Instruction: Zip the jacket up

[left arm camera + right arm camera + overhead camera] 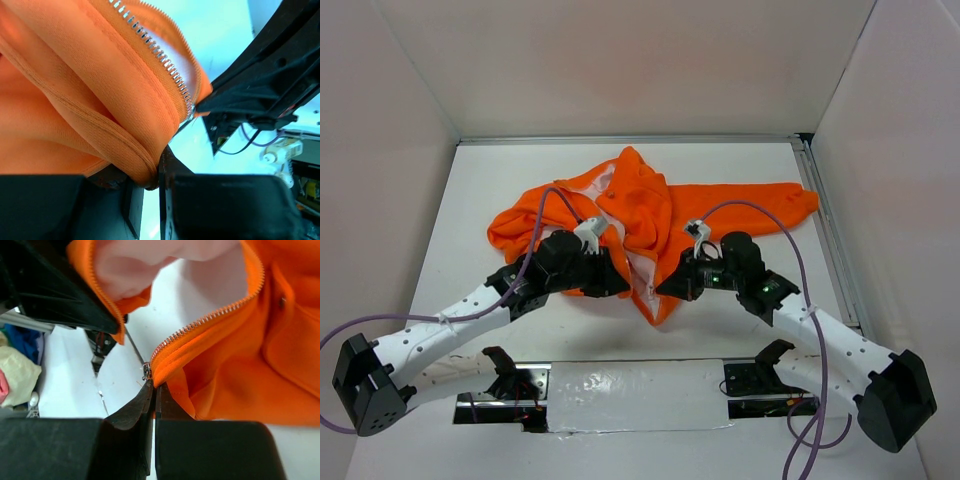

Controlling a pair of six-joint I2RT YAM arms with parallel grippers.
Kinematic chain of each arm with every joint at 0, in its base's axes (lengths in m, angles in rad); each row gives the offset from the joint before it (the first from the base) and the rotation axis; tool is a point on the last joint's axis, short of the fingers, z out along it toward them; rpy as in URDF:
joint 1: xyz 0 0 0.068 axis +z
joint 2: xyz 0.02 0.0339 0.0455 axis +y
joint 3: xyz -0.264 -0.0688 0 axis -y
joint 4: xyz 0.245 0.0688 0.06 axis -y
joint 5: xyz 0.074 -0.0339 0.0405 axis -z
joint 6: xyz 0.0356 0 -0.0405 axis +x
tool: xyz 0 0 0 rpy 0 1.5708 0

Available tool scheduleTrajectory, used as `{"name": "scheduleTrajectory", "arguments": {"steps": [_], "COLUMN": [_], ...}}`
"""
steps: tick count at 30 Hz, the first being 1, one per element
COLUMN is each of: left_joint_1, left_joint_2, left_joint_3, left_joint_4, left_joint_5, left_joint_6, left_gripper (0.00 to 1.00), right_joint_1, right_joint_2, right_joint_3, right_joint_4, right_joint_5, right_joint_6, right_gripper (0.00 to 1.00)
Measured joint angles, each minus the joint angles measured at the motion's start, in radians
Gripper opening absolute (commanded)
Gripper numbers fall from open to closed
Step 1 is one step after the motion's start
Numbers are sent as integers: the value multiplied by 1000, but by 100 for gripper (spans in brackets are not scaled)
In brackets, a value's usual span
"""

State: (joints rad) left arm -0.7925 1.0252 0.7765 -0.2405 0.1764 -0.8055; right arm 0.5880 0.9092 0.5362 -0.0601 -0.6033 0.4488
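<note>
One orange jacket (642,205) lay unzipped between two grippers: left gripper (159,167) pinched one front edge, right gripper (153,390) clamped the other beside the zipper (200,323).

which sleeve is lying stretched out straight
The right sleeve, laid out flat and long toward the right; the left sleeve is bunched up.

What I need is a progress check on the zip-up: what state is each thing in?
jacket: crumpled, front open.
zipper: undone, its two rows of teeth apart.
left gripper: shut on the jacket's hem below one row of teeth.
right gripper: shut on the jacket at the bottom end of the other row.
</note>
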Motion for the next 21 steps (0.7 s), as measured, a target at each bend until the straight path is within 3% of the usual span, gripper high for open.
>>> {"name": "scheduleTrajectory", "arguments": {"steps": [21], "left_joint_1": [0], "left_joint_2": [-1], "left_joint_3": [-11], "left_joint_4": [142], "left_joint_5": [-38], "left_joint_6": [-79], "left_gripper": [0], "right_joint_1": [67], "right_joint_2": [42], "right_joint_3": [-1], "right_joint_4": [180], "right_joint_5": [-4], "right_joint_6": [78], "right_gripper": [0]}}
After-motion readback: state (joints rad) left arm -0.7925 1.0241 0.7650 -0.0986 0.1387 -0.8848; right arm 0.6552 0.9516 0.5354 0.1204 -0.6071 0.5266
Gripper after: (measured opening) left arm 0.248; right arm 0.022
